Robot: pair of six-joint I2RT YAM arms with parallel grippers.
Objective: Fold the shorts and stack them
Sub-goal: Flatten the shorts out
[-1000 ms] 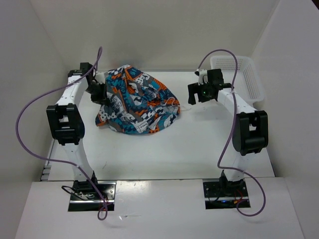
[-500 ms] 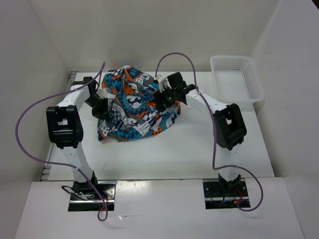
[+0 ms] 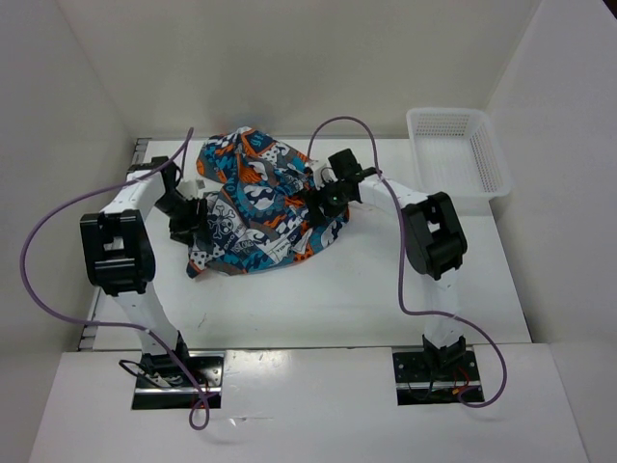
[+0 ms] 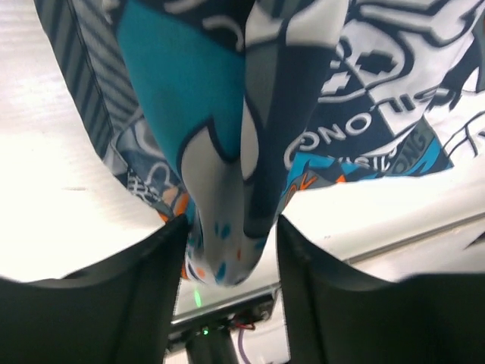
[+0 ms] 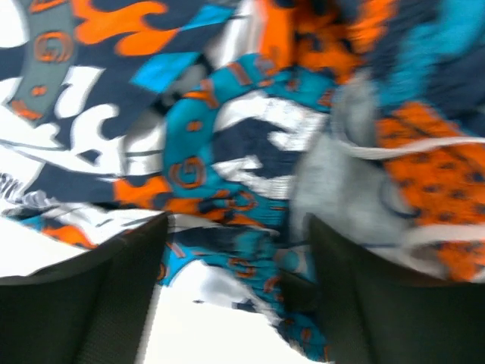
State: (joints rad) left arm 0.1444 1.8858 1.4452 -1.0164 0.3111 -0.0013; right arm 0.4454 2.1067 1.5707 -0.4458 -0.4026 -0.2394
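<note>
Left wrist: shorts between parted jaws

Shorts on table, basket at back-right corner

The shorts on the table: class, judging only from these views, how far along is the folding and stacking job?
Done: nothing; the shorts lie in a crumpled heap, with no flat fold showing. In hand: the left gripper stands open around a hanging fold, and the right gripper is open at the heap's other side. To do: spreading flat, folding, stacking.
</note>
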